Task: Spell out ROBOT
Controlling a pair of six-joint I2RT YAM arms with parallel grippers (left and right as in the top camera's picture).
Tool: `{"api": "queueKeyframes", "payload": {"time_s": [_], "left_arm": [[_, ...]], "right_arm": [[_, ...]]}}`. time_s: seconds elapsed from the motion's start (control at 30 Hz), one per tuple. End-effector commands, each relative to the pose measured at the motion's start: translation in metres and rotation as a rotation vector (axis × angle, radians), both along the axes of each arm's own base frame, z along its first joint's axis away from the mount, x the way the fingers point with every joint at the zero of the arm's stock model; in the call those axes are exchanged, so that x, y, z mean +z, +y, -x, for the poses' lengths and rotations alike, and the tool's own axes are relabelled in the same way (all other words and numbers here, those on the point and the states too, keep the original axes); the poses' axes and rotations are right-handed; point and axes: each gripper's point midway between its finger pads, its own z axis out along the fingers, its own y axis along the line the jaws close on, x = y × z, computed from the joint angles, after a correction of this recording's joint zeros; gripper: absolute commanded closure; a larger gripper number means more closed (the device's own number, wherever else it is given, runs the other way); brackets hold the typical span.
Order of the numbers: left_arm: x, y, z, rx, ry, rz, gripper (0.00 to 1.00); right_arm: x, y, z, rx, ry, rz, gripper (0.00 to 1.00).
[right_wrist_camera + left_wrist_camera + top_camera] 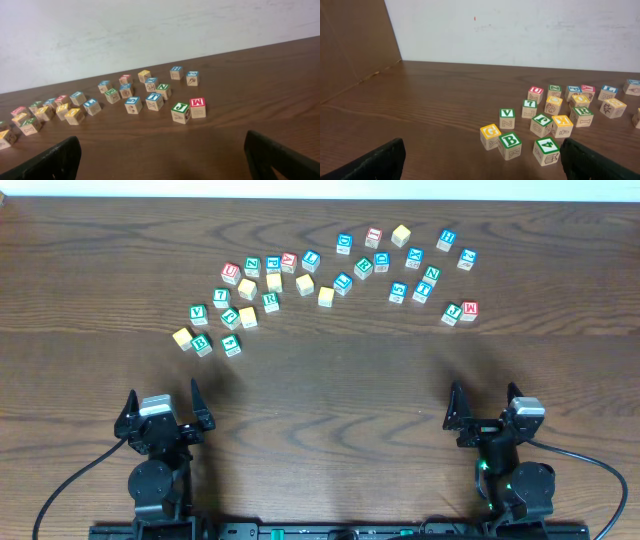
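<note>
Small wooden letter cubes lie scattered across the far half of the table. The green-framed B cube [203, 343] [510, 145] sits at the near left of the group, just ahead of my left gripper [163, 392] [482, 166]. Farther in is the green-framed R cube [271, 301] [581, 116]. A blue-framed cube that looks like a T [423, 290] [154, 101] lies in the right cluster. Several yellow-topped cubes [274, 281] sit among them, letters unreadable. My right gripper [485, 390] [165, 164] hangs short of the cubes. Both grippers are open and hold nothing.
A red M cube [469, 310] [197, 107] and a green J cube [451, 313] [180, 112] are nearest my right gripper. A red U cube [230, 272] lies in the left cluster. A yellow G cube [490, 135] touches the B. A white wall [520, 30] runs behind the table.
</note>
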Motion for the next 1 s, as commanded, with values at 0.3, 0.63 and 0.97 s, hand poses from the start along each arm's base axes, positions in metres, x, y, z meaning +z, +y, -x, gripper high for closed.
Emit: {"api": "queueKeyframes", "payload": {"time_s": [0.3, 0.63, 0.97], "left_arm": [[-0.017, 0.003, 0.001, 0.012, 0.056, -0.01, 0.02], [-0.01, -0.001, 0.001, 0.007, 0.024, 0.121, 0.02], [0.023, -0.008, -0.007, -0.035, 0.062, 0.129, 0.02]], "right_arm": [[0.0, -0.001, 0.0, -0.005, -0.004, -0.004, 0.01], [0.0, -0.001, 0.0, -0.005, -0.004, -0.004, 0.01], [0.0, -0.001, 0.0, -0.005, -0.004, -0.004, 0.01]]}}
